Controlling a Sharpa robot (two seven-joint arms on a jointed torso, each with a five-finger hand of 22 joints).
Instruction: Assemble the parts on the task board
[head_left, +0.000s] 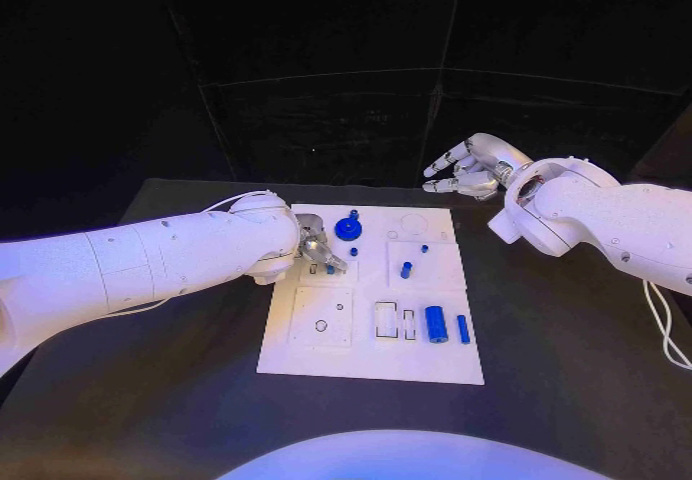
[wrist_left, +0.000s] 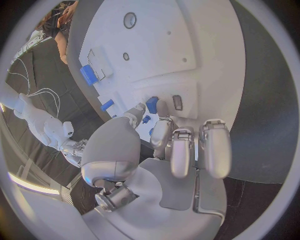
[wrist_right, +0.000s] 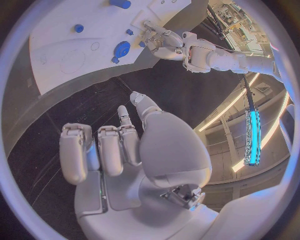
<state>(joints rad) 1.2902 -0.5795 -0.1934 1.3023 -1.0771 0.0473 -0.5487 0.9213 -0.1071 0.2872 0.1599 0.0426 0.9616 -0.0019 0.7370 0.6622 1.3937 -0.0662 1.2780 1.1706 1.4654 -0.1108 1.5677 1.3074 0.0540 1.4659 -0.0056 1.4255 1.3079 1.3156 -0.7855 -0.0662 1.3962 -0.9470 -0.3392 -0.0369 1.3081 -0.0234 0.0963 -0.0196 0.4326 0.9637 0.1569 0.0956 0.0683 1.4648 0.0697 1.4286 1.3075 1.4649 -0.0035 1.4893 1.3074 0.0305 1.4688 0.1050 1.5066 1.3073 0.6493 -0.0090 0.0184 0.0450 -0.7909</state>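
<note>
Most small blue parts (head_left: 436, 324) lie loose on the white task board (head_left: 369, 368); left hand (head_left: 317, 255) pinches one, right hand (head_left: 469, 168) hovers empty, fingers apart.

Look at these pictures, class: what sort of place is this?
Probably a robotics lab or test cell: a white task board with small blue parts on a black table, dark curtains behind, and shelving visible in the right wrist view.

I see two smooth white arms trailing thin white cables, the left hand (head_left: 315, 250) and right hand (head_left: 469, 167) silver.
</note>
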